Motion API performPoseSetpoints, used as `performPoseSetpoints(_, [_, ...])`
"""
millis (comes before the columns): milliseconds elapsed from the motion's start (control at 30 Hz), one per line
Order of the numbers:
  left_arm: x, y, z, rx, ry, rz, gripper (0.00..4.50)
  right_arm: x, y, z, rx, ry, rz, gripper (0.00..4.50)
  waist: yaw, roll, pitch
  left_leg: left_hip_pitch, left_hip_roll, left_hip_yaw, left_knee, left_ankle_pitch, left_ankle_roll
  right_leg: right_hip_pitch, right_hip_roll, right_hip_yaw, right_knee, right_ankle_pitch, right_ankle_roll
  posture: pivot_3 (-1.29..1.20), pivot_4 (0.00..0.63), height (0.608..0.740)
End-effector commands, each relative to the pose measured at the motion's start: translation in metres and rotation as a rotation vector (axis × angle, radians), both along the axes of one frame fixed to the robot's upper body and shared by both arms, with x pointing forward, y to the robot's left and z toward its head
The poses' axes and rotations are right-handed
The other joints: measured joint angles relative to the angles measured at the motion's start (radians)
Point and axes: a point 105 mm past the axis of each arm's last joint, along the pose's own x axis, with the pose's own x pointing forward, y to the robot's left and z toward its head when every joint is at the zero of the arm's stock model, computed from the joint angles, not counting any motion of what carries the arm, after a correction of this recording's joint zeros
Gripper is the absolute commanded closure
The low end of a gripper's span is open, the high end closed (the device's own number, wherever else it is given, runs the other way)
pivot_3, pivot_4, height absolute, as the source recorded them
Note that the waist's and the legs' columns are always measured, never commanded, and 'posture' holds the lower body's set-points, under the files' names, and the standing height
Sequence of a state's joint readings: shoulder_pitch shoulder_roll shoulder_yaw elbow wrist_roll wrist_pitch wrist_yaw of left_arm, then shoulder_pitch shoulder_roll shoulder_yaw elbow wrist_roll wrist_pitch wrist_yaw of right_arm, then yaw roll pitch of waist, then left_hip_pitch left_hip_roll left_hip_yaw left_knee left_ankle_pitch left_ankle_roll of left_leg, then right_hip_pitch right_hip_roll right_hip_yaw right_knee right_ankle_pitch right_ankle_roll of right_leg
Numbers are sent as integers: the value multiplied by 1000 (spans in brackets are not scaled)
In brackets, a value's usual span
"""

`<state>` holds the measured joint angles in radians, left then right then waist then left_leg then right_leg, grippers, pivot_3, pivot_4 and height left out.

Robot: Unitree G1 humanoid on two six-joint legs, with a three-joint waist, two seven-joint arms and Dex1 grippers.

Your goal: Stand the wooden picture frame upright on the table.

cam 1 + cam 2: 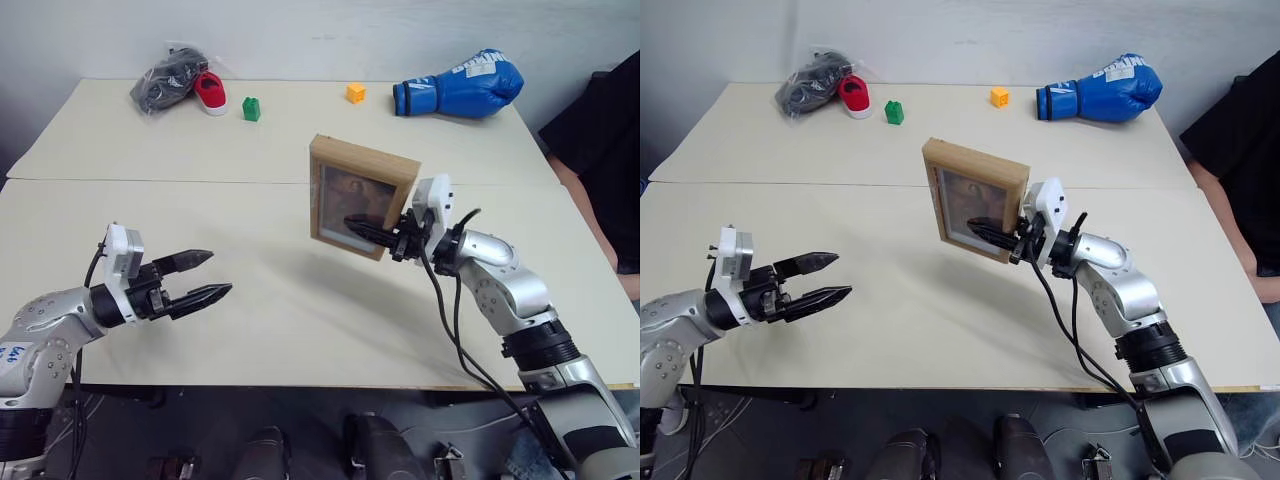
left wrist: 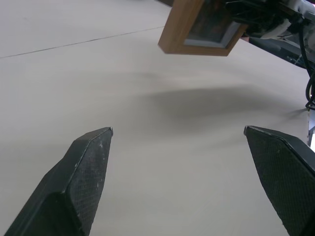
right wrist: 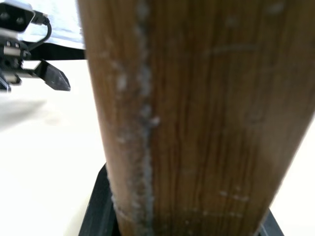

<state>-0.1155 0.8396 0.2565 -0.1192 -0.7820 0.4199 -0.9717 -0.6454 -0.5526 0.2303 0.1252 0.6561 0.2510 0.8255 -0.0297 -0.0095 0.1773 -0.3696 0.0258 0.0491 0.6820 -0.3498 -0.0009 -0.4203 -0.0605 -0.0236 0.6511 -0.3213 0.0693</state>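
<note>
The wooden picture frame [image 1: 355, 190] hangs a little above the table [image 1: 300, 330], near its middle, with a shadow beneath it. It is roughly upright and slightly tilted, its dark portrait facing me. My right gripper [image 1: 368, 232] is shut on the frame's right edge, one black finger lying across the picture. In the right wrist view the light wood of the frame [image 3: 197, 113] stands right between the fingers. My left gripper [image 1: 218, 273] is open and holds nothing, off to the left over the table, well apart from the frame [image 2: 202, 24].
Along the far edge lie a blue boxing glove [image 1: 460, 85], an orange cube [image 1: 355, 93], a green block [image 1: 251, 109], a red shoe [image 1: 209, 92] and a grey bag [image 1: 165, 80]. A person in a black sleeve [image 1: 600, 150] sits at the right edge.
</note>
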Motion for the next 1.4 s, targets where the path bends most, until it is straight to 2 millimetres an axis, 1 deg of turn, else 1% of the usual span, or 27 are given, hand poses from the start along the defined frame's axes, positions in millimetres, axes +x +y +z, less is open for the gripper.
performPoseSetpoints(33, [-7, -7, 6, 56, -83, -61, 0, -1, 3, 0, 38, 107, 20, 3655, 0, 0, 0, -1, 0, 0, 0, 0, 0, -1, 0, 0, 0, 0, 0, 0, 150, 740])
performPoseSetpoints(67, [-7, -7, 5, 56, -88, -62, 0, -1, 4, -3, 44, 127, 22, 3655, -1, 0, 0, -2, 0, 0, 0, 0, 0, -2, 0, 0, 0, 0, 0, 0, 150, 740])
performPoseSetpoints(100, [-6, -7, 6, 48, -97, -55, 0, -1, 6, -6, 29, 109, 31, 3655, -1, 0, 0, -3, -1, 1, 0, 0, 0, -4, 0, 1, 1, 0, 0, 0, 150, 740])
performPoseSetpoints(200, [-4, -9, 7, 36, -98, -56, 0, 0, 9, -24, -28, 103, 51, 3655, -1, 0, 0, -4, -1, 3, 0, 0, 0, -6, 0, 2, 2, 0, 0, 0, 150, 740])
performPoseSetpoints(333, [-4, -12, 9, 22, -95, -62, 0, 1, 9, -46, 36, 286, 68, 3655, -3, 0, 0, -4, -1, 4, 0, 0, 0, -6, 0, 2, 3, 0, 0, 0, 150, 740])
performPoseSetpoints(433, [-6, -13, 10, 24, -89, -70, 0, -1, 9, -53, 85, 386, 82, 3655, -5, 0, 0, -3, 0, 4, 0, 0, 0, -6, 0, 2, 4, 0, 0, 0, 150, 740])
performPoseSetpoints(567, [-4, -12, 11, 26, -97, -62, 0, 1, 4, -64, 30, 372, 52, 3655, -5, 0, -1, -3, 0, 4, 0, 0, 0, -6, 0, 2, 4, 0, 0, 0, 150, 740])
performPoseSetpoints(667, [-4, -12, 13, 28, -103, -59, 0, -1, 1, -75, -79, 290, 45, 3655, -4, 0, -1, -2, 0, 4, 0, 0, 0, -6, 0, 2, 4, 0, 0, 0, 150, 740])
performPoseSetpoints(767, [-4, -11, 12, 36, -105, -59, 0, 2, -2, -78, -79, 292, 14, 3655, -5, -1, -1, -1, -1, 5, 0, 0, 0, -5, 0, 3, 4, 0, 0, 0, 150, 740])
performPoseSetpoints(833, [-4, -10, 11, 40, -103, -57, 0, 4, -4, -76, -47, 324, 8, 2938, -4, -1, -2, 0, 0, 5, 0, 0, 0, -5, 0, 3, 5, 0, 0, 0, 150, 740])
performPoseSetpoints(900, [-4, -8, 10, 45, -101, -58, 0, 5, -7, -77, -45, 350, -6, 2396, -4, -2, -2, -1, 0, 5, 0, 0, 0, -5, 0, 3, 5, 0, 0, 0, 150, 740])
performPoseSetpoints(1000, [-5, -6, 8, 53, -97, -60, 0, 3, -9, -75, -59, 330, -7, 1417, -2, -1, -2, -3, -1, 5, 0, 0, 0, -7, 0, 3, 5, 0, 0, 0, 150, 740])
performPoseSetpoints(1133, [-7, -2, 5, 65, -93, -57, 0, -4, -17, -65, -71, 272, 11, 50, -2, -1, -2, -2, -1, 5, 0, 0, 0, -7, 0, 3, 5, 0, 0, 0, 150, 740])
performPoseSetpoints(1200, [-7, 0, 2, 70, -89, -50, 0, -12, -25, -64, -90, 250, 30, 50, -1, -1, -2, -2, -1, 5, 0, 0, 0, -7, 0, 3, 4, 0, 0, 0, 150, 740])
performPoseSetpoints(1333, [-11, 7, -5, 103, -92, -23, 0, -26, -52, -63, -151, 186, 34, 50, 2, -2, -2, -3, -1, 5, 0, 0, 1, -6, 0, 3, 3, 0, 0, 0, 150, 740])
performPoseSetpoints(1400, [-13, 14, -8, 138, -109, 3, 0, -33, -66, -54, -173, 67, 34, 50, 2, -2, -2, -3, -1, 5, 0, -1, 1, -6, 0, 3, 3, 0, 0, 0, 150, 740])
